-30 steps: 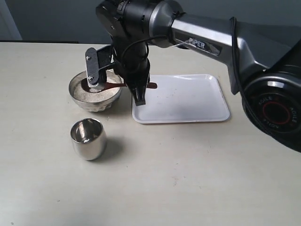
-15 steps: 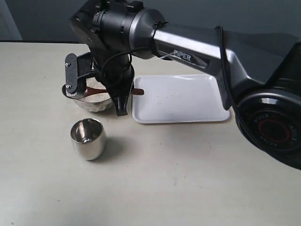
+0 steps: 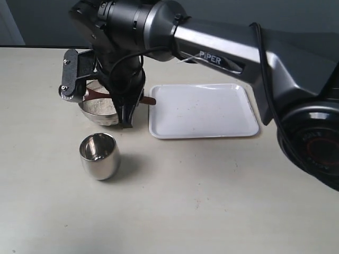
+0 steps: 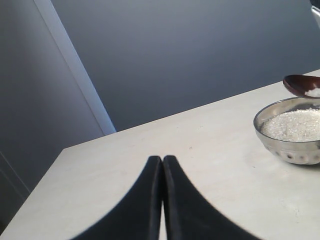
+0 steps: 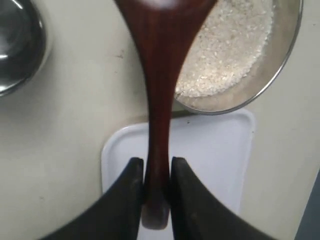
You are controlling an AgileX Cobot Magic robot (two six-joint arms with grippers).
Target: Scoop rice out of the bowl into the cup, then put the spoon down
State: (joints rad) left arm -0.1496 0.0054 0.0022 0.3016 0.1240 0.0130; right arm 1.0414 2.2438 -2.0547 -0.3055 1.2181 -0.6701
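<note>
The fingers (image 5: 127,200) of the right gripper (image 5: 156,167) are pinching the spoon (image 5: 161,75) close to the tail of its handle, one on each side, and the arm is reaching right across the bench (image 3: 222,201) to do it! Out from that pinch the spoon's long axis is running roughly along the far edge, with the head pointing toward the left edge and the tail poking back toward the white tray (image 3: 204,110). The head is hanging raised at the left-edge side of the bowl (image 3: 100,112), carrying a little rice (image 4: 314,93) by the look of it. Now the key bit: the cup (image 3: 99,155) is sitting near the bowl but apart from it, toward the near edge, so I'd say the loaded head is needing to swing that way. The left gripper (image 4: 162,200) is idling with its fingers pressed together, well apart from the bowl, so the right arm is far the nearer.
</note>
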